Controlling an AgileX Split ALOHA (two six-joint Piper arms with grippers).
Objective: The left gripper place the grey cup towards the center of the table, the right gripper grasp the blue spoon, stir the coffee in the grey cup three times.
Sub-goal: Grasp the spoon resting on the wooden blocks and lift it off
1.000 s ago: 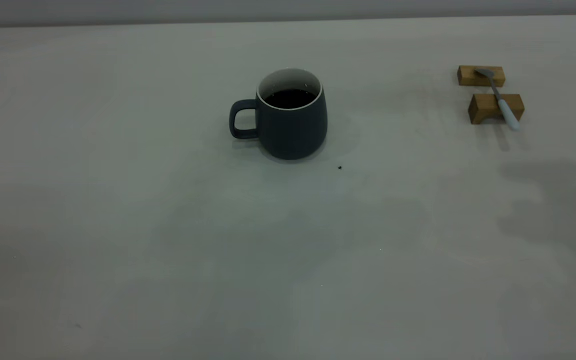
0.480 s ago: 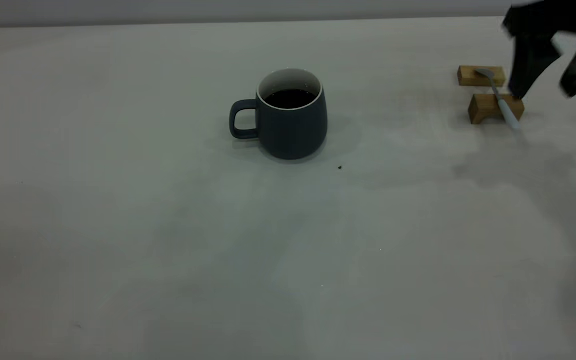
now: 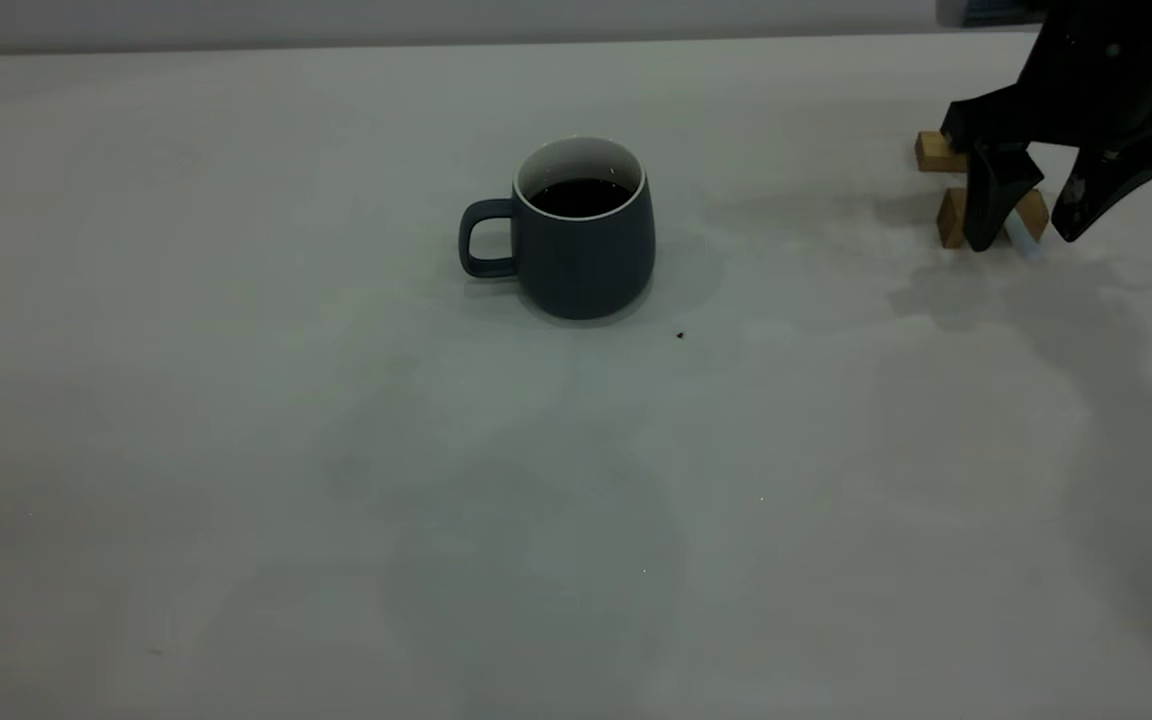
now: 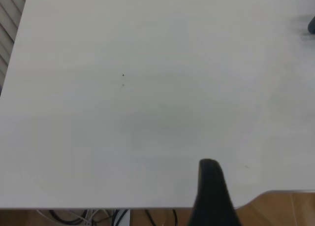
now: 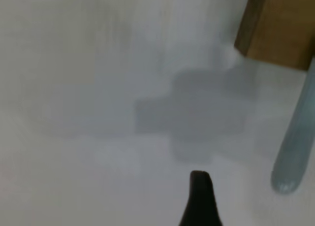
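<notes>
The grey cup (image 3: 584, 232) stands on the table (image 3: 336, 480) just above frame centre, the coffee (image 3: 581, 196) in it. At the upper right, the right gripper (image 3: 1026, 235) hangs over the wooden blocks (image 3: 952, 217) carrying the blue spoon (image 3: 1022, 240).

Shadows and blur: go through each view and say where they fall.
Exterior view: sharp; the right end effector throws a broad soft shadow over the table below it, and the cup a faint one to its right. Right wrist view: blurred; a blocky shadow lies beside the wooden block and spoon. Left wrist view: evenly lit, no marked shadow.
</notes>
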